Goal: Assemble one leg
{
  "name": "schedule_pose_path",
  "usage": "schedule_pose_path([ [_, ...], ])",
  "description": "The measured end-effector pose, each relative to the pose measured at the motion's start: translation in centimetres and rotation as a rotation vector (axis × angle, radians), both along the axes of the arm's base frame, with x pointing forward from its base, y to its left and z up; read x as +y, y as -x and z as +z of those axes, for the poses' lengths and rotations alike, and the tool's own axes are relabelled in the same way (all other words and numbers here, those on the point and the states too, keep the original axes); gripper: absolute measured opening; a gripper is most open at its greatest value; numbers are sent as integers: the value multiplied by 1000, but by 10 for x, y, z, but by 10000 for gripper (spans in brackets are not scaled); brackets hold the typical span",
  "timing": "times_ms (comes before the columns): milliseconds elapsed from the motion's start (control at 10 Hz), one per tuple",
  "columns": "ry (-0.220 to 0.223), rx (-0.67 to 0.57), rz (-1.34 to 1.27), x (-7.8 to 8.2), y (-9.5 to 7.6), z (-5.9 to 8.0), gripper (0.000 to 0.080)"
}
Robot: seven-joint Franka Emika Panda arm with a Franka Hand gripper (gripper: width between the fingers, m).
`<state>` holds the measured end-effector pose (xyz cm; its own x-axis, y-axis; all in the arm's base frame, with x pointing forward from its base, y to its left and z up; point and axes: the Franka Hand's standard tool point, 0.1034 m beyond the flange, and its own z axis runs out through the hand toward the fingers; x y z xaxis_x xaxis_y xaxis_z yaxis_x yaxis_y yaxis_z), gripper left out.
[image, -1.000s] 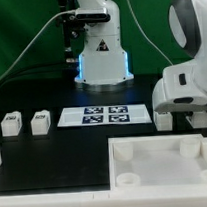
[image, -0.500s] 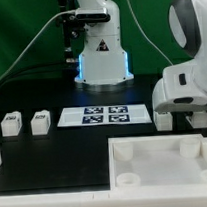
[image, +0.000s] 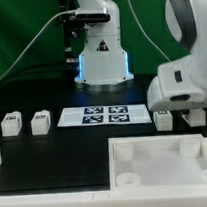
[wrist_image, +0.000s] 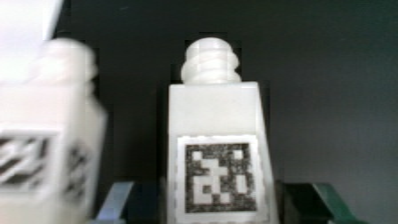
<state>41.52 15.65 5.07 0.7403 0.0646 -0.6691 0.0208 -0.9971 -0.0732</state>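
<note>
The stubby white plastic tagged leg [wrist_image: 217, 140] was seen lying on its side on the black bench [image: 84, 143] at the exterior view's right, gripped by the tool [wrist_image: 215, 200]; lifting and fitting into the large white tray-like part [image: 144, 143] were judged outstanding.

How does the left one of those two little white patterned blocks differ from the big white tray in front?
The small stubby white plastic leg is far smaller than the large white square tray-like part. The leg bears a black-and-white tag; the tray shows none. The leg is a compact block; the tray is flat with a raised rim. Both are white and rest on the black table.
</note>
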Motion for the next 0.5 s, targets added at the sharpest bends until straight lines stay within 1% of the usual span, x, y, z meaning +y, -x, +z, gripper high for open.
schedule_pose_path([
  [100,-16,5,11,-9,-8,21,291],
  [200,-30,-35,5,-17,-21,37,291],
  [300,-34,-161,-10,-24,-39,60,291],
  [400,-28,-284,-27,-28,-45,83,291],
  [500,-21,-353,-39,-29,-45,95,291],
])
